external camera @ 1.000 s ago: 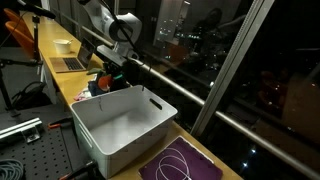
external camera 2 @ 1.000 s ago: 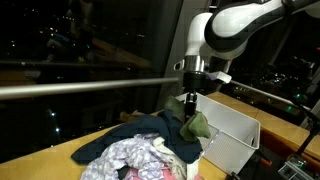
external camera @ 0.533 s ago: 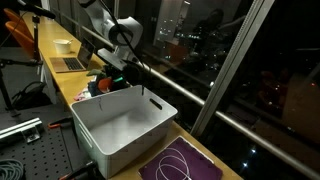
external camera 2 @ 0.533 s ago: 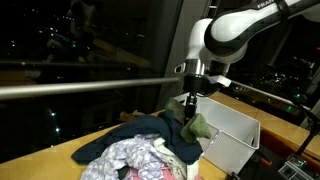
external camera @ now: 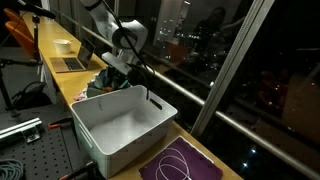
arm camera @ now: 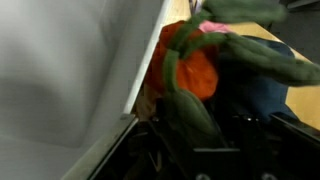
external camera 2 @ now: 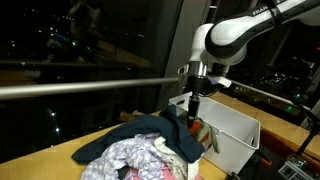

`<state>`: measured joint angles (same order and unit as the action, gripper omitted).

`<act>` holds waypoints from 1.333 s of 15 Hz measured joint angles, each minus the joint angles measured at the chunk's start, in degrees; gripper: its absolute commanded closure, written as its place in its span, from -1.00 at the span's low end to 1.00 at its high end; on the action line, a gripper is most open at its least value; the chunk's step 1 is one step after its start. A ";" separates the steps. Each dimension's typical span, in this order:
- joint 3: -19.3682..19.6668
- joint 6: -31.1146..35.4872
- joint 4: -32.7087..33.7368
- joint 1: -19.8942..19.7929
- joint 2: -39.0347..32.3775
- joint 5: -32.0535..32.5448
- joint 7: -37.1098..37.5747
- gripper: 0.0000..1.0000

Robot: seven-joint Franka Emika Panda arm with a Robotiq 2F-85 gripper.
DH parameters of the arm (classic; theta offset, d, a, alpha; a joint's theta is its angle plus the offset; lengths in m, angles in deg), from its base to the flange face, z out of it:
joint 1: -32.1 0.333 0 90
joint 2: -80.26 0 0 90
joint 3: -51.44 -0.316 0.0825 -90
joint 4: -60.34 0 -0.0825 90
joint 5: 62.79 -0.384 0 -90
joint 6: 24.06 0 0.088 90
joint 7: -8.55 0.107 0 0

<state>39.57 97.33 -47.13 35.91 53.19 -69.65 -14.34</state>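
Note:
In both exterior views my gripper point(external camera 2: 193, 110) point(external camera: 113, 68) hangs over one end of the white bin point(external camera 2: 240, 128) point(external camera: 160, 105), beside a pile of clothes point(external camera 2: 140, 150). Its jaws look parted. An olive green cloth point(external camera 2: 205, 135) sags below the fingers against the bin's edge. In the wrist view the green cloth point(arm camera: 190, 110) trails from my gripper point(arm camera: 200, 150) across an orange garment point(arm camera: 195, 70) and a blue one point(arm camera: 255, 95), with the bin wall point(arm camera: 70, 70) to the left. The fingertips are dark and partly hidden by the cloth.
A dark window with a metal rail point(external camera 2: 80, 88) runs behind the wooden counter. A laptop point(external camera: 70, 63) sits further along it. A purple mat with a white cable point(external camera: 180, 165) lies past the bin, and a perforated metal board point(external camera: 30, 150) stands alongside.
The jaws have gone from shut to parted. The green cloth, which hung from the fingers, has sunk lower toward the bin's edge. The gripper has lowered slightly.

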 measured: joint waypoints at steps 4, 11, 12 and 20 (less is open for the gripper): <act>0.30 -1.19 -1.03 -1.39 3.69 0.19 -1.56 -1.00; 3.35 -9.00 -3.62 -4.04 16.47 1.39 -7.83 -1.00; 3.71 -9.53 -4.01 -4.43 17.71 1.40 -8.52 -1.00; 3.80 -9.69 -5.12 -4.57 18.38 1.41 -8.87 -1.00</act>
<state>43.37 87.64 -52.26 31.34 71.58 -68.25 -23.20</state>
